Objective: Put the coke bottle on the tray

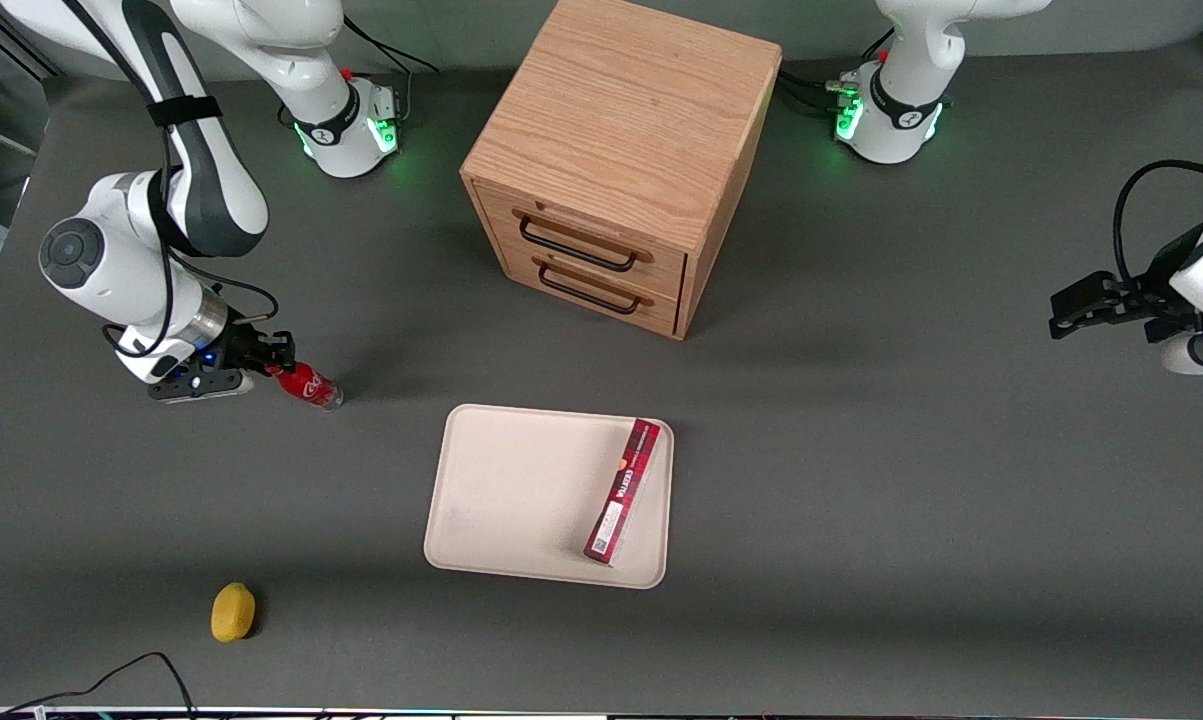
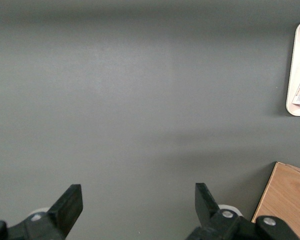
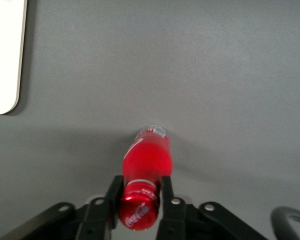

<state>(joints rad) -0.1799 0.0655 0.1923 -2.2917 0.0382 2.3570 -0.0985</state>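
The coke bottle [image 1: 308, 385] is small and red with a clear base. It lies tilted at the working arm's end of the table, its base on the grey surface. My gripper [image 1: 279, 368] is shut on its red cap and neck; in the right wrist view the two fingers [image 3: 113, 195] press on either side of the cap of the bottle [image 3: 146, 159]. The cream-beige tray [image 1: 521, 490] lies in the middle of the table, nearer the front camera than the cabinet. A corner of the tray [image 3: 2, 60] shows in the right wrist view.
A long flat red box [image 1: 623, 490] lies on the tray along its edge toward the parked arm. A wooden drawer cabinet [image 1: 621, 160] stands farther from the camera. A lemon [image 1: 232, 611] lies near the table's front edge, at the working arm's end.
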